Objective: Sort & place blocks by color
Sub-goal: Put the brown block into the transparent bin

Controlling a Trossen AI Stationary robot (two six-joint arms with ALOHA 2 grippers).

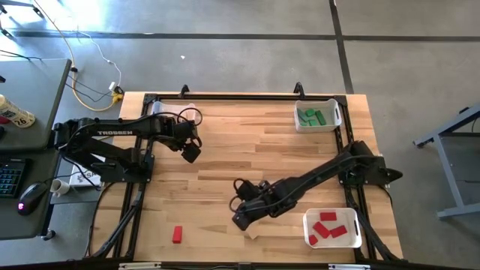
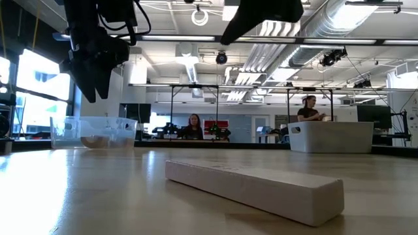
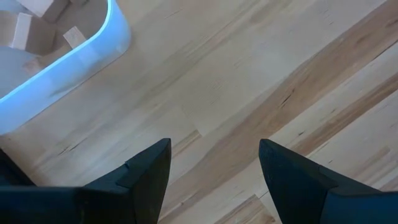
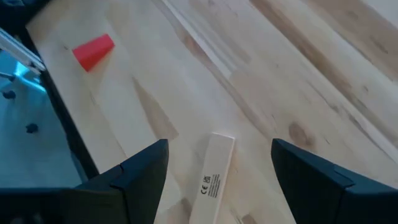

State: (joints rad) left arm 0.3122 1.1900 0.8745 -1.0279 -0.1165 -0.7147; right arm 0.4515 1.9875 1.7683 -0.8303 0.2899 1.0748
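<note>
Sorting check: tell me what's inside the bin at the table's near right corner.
The bin holds red blocks, about four showing in the high view. Whether anything lies under them cannot be seen.

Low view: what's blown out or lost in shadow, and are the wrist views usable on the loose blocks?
Low view: windows at far left glare white, and the arms overhead are near-black silhouettes; the tan bar reads clearly. Right wrist view: evenly lit, the tan bar's label visible, the red block soft-edged. Left wrist view: the clear bin's rim shows bluish glare.

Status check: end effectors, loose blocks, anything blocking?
Right end effector open over tan block. Left end effector open, empty, near tan bin. Red block loose. Nothing blocking.
</note>
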